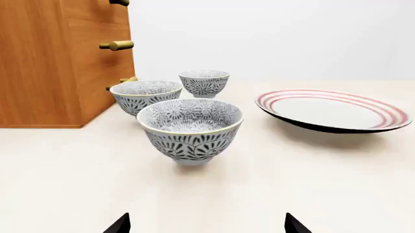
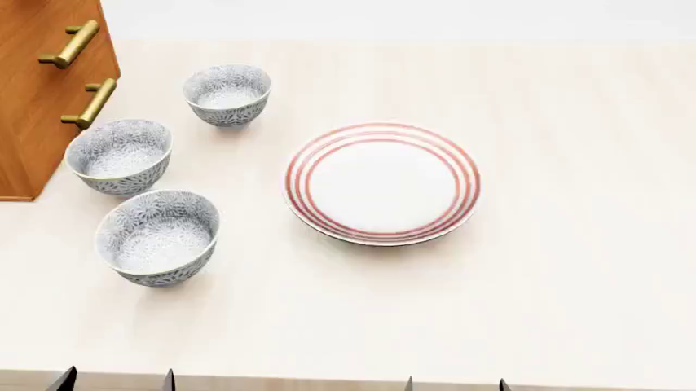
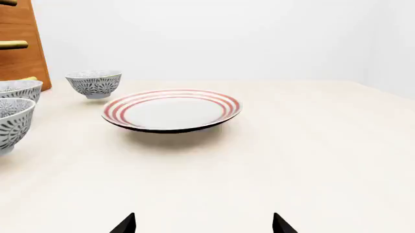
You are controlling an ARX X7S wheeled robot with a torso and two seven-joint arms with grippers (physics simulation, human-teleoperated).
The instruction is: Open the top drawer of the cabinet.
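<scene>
The cabinet (image 1: 39,63) stands at the table's far left, its orange-brown front facing the bowls. Only the lowest strip of the top drawer (image 1: 94,8) shows in the left wrist view, with one end of its brass handle (image 1: 118,2) at the frame edge; it looks closed. The cabinet also shows in the head view (image 2: 33,98) and the right wrist view (image 3: 19,53). My left gripper (image 1: 207,225) is open and empty, low at the near table edge, far from the cabinet. My right gripper (image 3: 203,224) is open and empty, also near the front edge.
Three patterned bowls stand between my left gripper and the cabinet: a near one (image 2: 158,236), a middle one (image 2: 120,155) and a far one (image 2: 227,94). A red-striped plate (image 2: 381,183) lies mid-table. Two lower brass handles (image 2: 71,43) show on the cabinet front.
</scene>
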